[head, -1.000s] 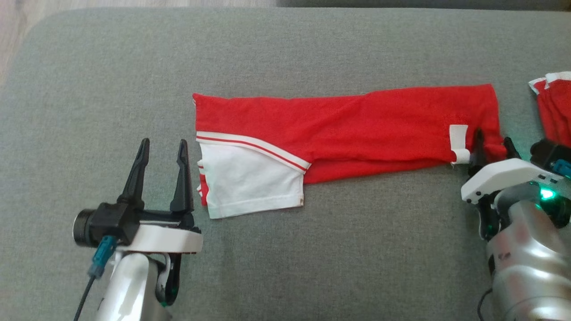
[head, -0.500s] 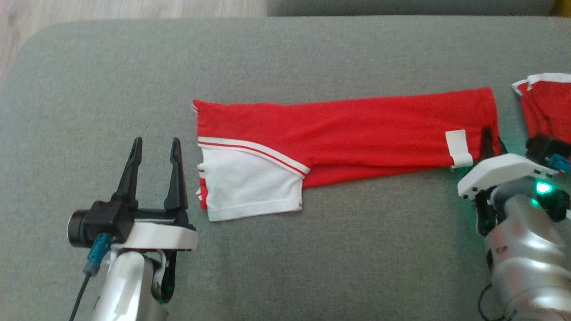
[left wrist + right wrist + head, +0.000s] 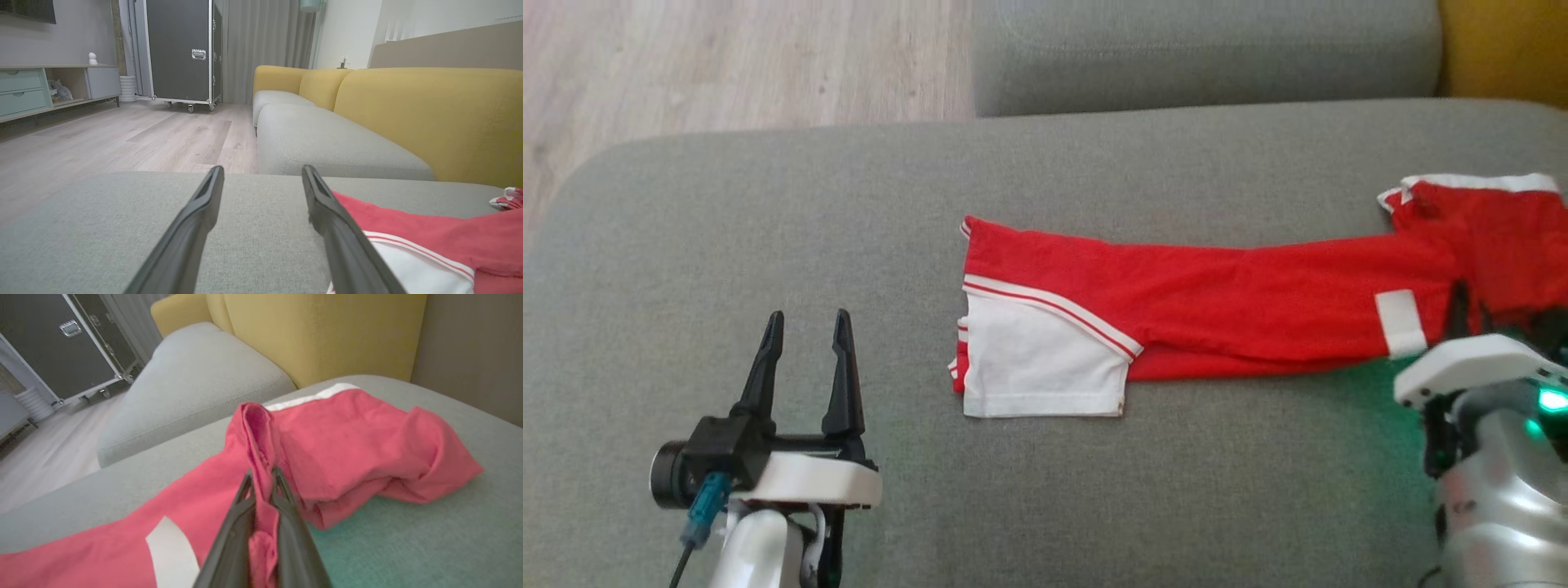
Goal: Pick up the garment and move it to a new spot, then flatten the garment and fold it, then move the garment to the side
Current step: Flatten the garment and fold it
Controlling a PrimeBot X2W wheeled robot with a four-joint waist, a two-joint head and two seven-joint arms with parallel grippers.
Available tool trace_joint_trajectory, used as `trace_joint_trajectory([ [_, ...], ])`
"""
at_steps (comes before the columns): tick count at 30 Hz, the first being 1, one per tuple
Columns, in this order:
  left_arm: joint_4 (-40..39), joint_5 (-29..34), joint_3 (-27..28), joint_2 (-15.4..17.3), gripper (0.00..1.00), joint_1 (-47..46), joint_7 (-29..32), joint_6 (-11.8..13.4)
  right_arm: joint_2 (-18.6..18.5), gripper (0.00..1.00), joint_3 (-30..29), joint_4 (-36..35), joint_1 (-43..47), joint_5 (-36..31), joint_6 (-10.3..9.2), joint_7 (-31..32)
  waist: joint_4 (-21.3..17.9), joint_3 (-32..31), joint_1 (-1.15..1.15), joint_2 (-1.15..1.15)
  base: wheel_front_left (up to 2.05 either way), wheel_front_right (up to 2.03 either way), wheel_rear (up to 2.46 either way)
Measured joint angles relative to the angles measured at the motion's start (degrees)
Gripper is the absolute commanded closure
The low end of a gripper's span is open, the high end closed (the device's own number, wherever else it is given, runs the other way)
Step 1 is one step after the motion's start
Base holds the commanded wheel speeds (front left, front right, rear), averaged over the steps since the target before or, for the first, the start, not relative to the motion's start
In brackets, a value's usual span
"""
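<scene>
Garment, red w/ white panel, lies stretched L-R across grey sofa cushion. R gripper clamped on a raised fold at garment's right end, fabric pinched tight. L gripper wide open, empty, near white panel's left side, not touching.

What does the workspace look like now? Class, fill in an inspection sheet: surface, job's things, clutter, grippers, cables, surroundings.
Surface: grey cushion, flat.
Job's things: red and white garment lying long across the cushion.
Clutter: bunched red cloth at the garment's right end; separate piece or not, unclear.
Grippers: left gripper open, left of the garment; right gripper shut on a fold of the garment.
Cables: blue-plugged cable at the left wrist.
Surroundings: wooden floor, yellow sofa, black wheeled case.
</scene>
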Motion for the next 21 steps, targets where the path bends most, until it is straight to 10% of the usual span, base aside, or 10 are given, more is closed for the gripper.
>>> trace_joint_trajectory([
  [8,-0.3,0.3,-0.1,0.0,0.0,0.9,0.0,0.0,2.6,1.0,8.2,-5.1,0.0,5.3,0.0,0.0,2.0,-3.1,0.01,0.0,0.0,0.0,0.0],
  [21,-1.8,1.8,1.3,0.1,0.0,3.2,0.0,0.0,2.7,1.0,39.4,-10.0,0.9,28.9,0.0,-0.1,11.2,-5.9,0.01,0.0,0.0,0.0,0.0],
])
